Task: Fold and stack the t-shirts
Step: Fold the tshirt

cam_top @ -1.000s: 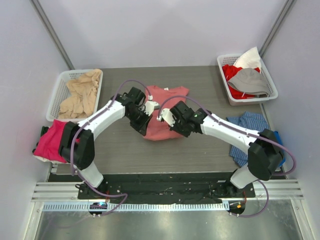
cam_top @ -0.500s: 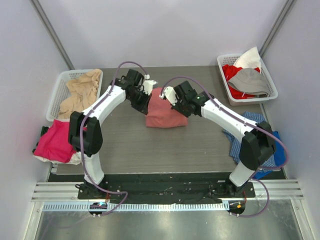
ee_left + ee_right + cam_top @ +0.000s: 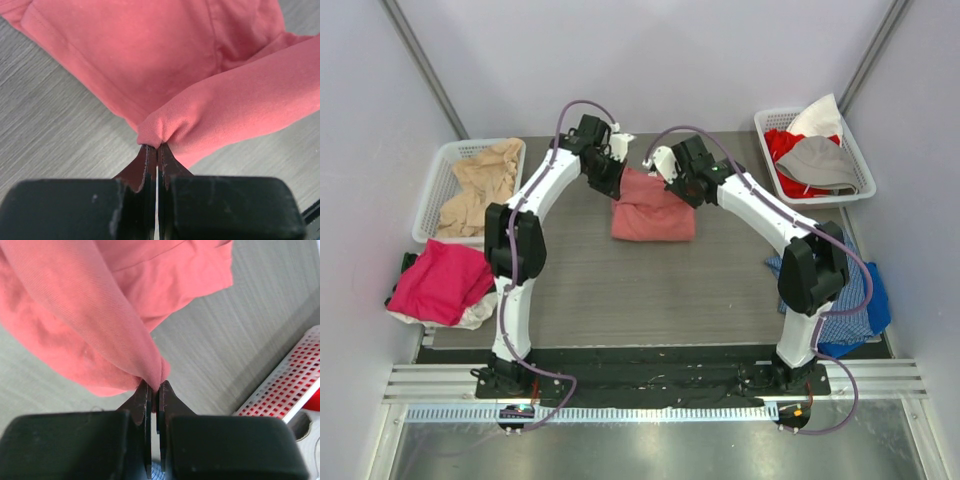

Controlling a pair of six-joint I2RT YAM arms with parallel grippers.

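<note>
A salmon-red t-shirt [image 3: 652, 212] lies folded over on the grey table, its near edge lifted. My left gripper [image 3: 609, 180] is shut on the shirt's near left corner; the left wrist view shows its jaws [image 3: 156, 149] pinching a fold of the salmon cloth [image 3: 165, 75]. My right gripper [image 3: 682, 186] is shut on the near right corner; in the right wrist view the jaws [image 3: 154, 386] pinch the cloth [image 3: 90, 325] as well. Both grippers sit at the back of the table, close together.
A white basket [image 3: 432, 190] at the left holds beige shirts [image 3: 483, 185]. A magenta-pink shirt [image 3: 441, 282] lies at the left table edge. A white basket [image 3: 769, 152] at the back right holds red, grey and white cloth. Blue checked cloth [image 3: 840, 300] lies at the right.
Both grippers have carried the shirt's near edge up and towards the back of the table, folding the shirt over onto itself. The arms now stretch far back.
</note>
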